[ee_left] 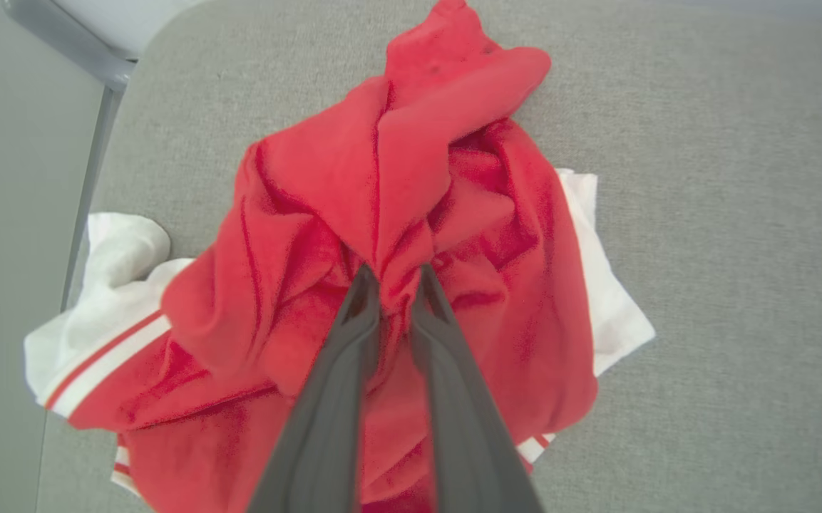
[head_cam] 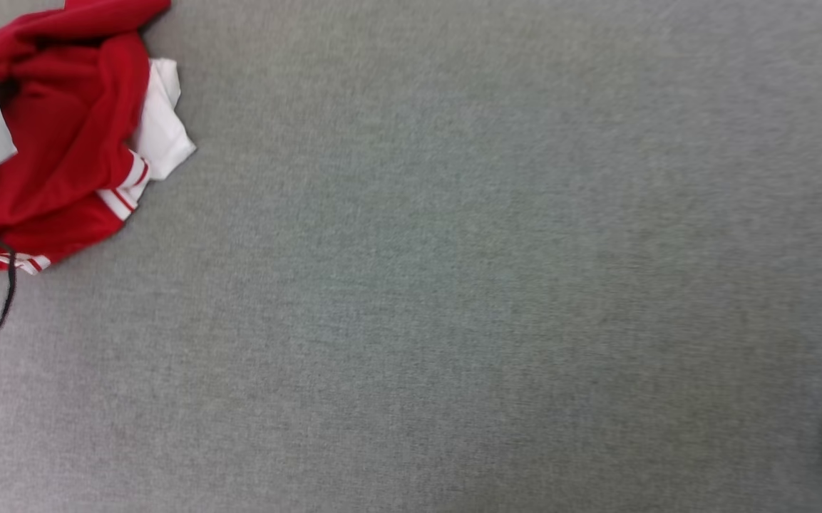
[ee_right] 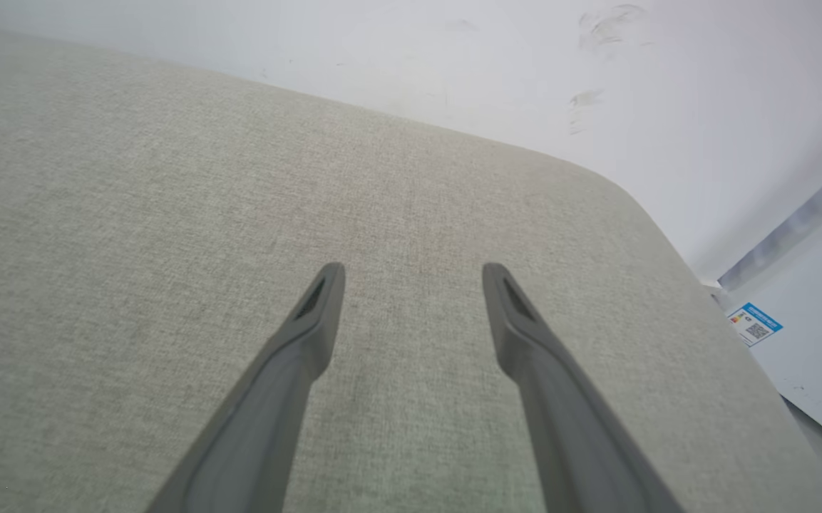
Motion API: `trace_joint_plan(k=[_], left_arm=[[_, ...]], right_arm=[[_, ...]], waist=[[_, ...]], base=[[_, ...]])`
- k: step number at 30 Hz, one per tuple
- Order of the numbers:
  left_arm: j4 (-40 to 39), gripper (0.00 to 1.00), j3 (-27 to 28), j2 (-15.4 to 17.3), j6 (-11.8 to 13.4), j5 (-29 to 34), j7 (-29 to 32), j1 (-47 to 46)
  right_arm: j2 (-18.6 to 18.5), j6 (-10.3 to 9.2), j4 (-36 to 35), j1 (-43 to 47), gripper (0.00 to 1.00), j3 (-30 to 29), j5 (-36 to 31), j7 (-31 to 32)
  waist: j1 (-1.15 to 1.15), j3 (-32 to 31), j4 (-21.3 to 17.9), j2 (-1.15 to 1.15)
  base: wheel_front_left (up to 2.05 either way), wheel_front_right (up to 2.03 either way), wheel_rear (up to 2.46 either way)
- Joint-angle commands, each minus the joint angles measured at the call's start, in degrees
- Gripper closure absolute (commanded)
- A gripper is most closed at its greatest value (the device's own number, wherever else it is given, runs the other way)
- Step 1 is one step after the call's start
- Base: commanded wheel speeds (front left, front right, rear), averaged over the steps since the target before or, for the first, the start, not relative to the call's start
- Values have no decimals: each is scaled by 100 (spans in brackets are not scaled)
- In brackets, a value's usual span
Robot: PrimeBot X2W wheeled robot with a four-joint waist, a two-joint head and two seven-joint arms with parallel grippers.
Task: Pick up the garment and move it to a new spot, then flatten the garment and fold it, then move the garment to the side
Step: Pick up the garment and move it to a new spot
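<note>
Garment [head_cam: 68,135] [ee_left: 296,214]: crumpled red heap, white sleeves and striped trim showing, by the left edge of the grey fabric tabletop [head_cam: 453,285], near its far-left corner. Left tool [ee_left: 396,276] pinched on a bunched red fold at the heap's middle. Right tool [ee_right: 413,274]: fingers apart over bare tabletop.

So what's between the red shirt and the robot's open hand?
Nothing but bare grey surface, seen in the head view, from the shirt across towards the right gripper.
</note>
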Motion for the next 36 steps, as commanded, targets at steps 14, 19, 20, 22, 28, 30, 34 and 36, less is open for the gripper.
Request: trace_joint_plan(k=[14, 19, 20, 22, 28, 30, 34, 36], left_arm=[[-1918, 100, -917, 657, 1, 6, 136, -752], [-3174, 100, -1290, 608, 2, -187, 412, -885], [-3371, 100, -1320, 528, 1, -313, 495, -847], [-3797, 100, -1390, 444, 1, -434, 669, -837], [-4738, 100, -1613, -32, 166, -775, 977, -592], [-4775, 100, -1750, -178, 245, -745, 971, -434], [-4046, 100, -2153, -562, 277, -626, 416, 411], [-3713, 100, -2184, -645, 240, -682, 174, 677]], right_arm=[[254, -8, 735, -293, 0, 401, -56, -16], [211, -8, 1008, -319, 0, 505, -79, -16], [212, -8, 1031, -310, 0, 496, -78, -16], [247, -8, 1075, -275, 0, 501, -82, -16], [270, -8, 1001, -370, 0, 559, -100, -16], [284, -8, 971, -415, 0, 571, -76, -16], [387, -8, 853, -638, 0, 857, -21, -16], [425, -8, 832, -715, 0, 977, -8, -16]], waist=[[0, -1114, -939, 0], [0, -1375, -1419, 0], [0, -1409, -1486, 0], [0, -1437, -1608, 0], [0, -1402, -1887, 0], [0, -1374, -1942, 0], [0, -1337, -2137, 0], [0, -1337, -2190, 0]], base=[[0, 0, 0], [0, 0, 0], [0, 0, 0], [0, 0, 0], [0, 0, 0], [0, 0, 0], [0, 0, 0], [0, 0, 0]])
